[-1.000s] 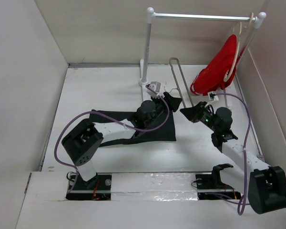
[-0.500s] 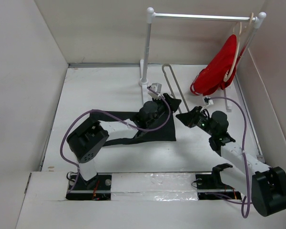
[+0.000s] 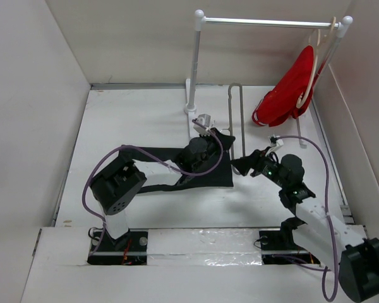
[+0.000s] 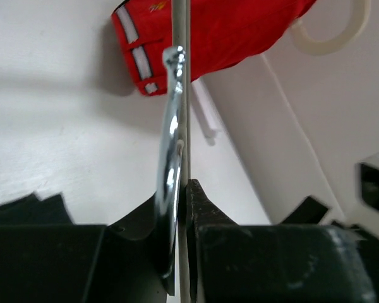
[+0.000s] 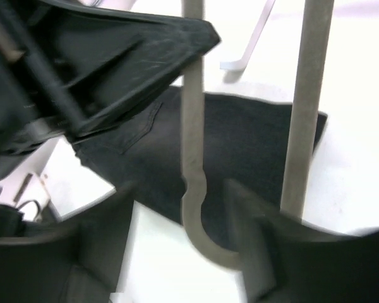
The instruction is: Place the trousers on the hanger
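Filling most of the top view, the white surface (image 3: 132,113) carries everything else. The black trousers (image 3: 215,173) lie flat on it near the middle, from left of centre to just short of the right arm. The left arm reaches across them and hides much of the cloth.

Behind them the white rack (image 3: 194,63) stands at the far side, its rail running off to the right. There the red garment (image 3: 290,88) hangs on a beige hanger (image 3: 314,60).

The pale grey hanger (image 3: 240,120) shows as 2 thin bars running from near the rack's foot toward the arms. Its near end sits by the right edge of the trousers, between the 2 claws. The trousers are not yet on it. Whether its far end touches the surface cannot be told.

The left claw (image 4: 180,208) is closed tight on the hanger. In the left wrist view its fingers (image 4: 271,265) press on either side of the pale bar, and the shiny metal hook (image 4: 170,139) rises just beside that bar.

The right claw (image 5: 180,189) is spread wide and grips nothing. The hanger's rounded corner lies between its fingers (image 5: 265,252), and the second bar passes close by the right one. Whether they touch cannot be told.
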You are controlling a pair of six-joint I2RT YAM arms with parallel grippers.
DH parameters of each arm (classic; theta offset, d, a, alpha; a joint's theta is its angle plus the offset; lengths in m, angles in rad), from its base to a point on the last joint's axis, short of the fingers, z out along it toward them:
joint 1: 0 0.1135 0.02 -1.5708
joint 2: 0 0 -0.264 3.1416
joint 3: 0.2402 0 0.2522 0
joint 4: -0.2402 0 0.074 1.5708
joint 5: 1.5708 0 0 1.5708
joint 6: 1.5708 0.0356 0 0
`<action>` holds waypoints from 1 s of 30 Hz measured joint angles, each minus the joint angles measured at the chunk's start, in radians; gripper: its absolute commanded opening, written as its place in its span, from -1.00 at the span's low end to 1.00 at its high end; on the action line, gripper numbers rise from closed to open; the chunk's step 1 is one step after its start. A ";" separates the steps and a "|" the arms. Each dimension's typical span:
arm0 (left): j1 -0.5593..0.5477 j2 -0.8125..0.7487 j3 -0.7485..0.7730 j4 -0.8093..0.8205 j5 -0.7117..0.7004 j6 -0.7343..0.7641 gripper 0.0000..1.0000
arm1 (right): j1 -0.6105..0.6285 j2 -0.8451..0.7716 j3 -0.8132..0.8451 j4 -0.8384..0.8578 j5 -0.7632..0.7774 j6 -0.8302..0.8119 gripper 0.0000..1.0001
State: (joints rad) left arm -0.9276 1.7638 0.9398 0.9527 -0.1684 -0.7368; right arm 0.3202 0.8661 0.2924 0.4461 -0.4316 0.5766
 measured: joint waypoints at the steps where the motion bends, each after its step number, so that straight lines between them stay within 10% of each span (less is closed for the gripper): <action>1: 0.003 0.000 -0.019 0.002 0.004 -0.010 -1.00 | 0.002 -0.034 -0.001 -0.035 0.002 -0.016 0.53; 4: 0.006 0.000 -0.094 0.000 0.017 -0.053 -1.00 | 0.002 -0.170 0.008 -0.172 0.021 -0.085 0.53; 8: -0.004 0.000 -0.180 -0.010 0.026 -0.116 -1.00 | 0.009 -0.358 0.047 -0.389 0.101 -0.177 -0.90; 9: -0.012 0.000 -0.192 -0.012 0.026 -0.131 -1.00 | 0.010 -0.390 0.058 -0.433 0.127 -0.197 -1.00; 30: -0.109 0.047 -0.309 0.032 -0.051 -0.332 -1.00 | 0.132 0.292 0.137 -0.350 0.216 -0.341 -0.61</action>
State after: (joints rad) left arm -1.0363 1.8111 0.6312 0.9852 -0.2199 -1.0691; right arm 0.4519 1.1584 0.4297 0.0959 -0.2153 0.2352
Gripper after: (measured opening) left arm 0.047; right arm 0.191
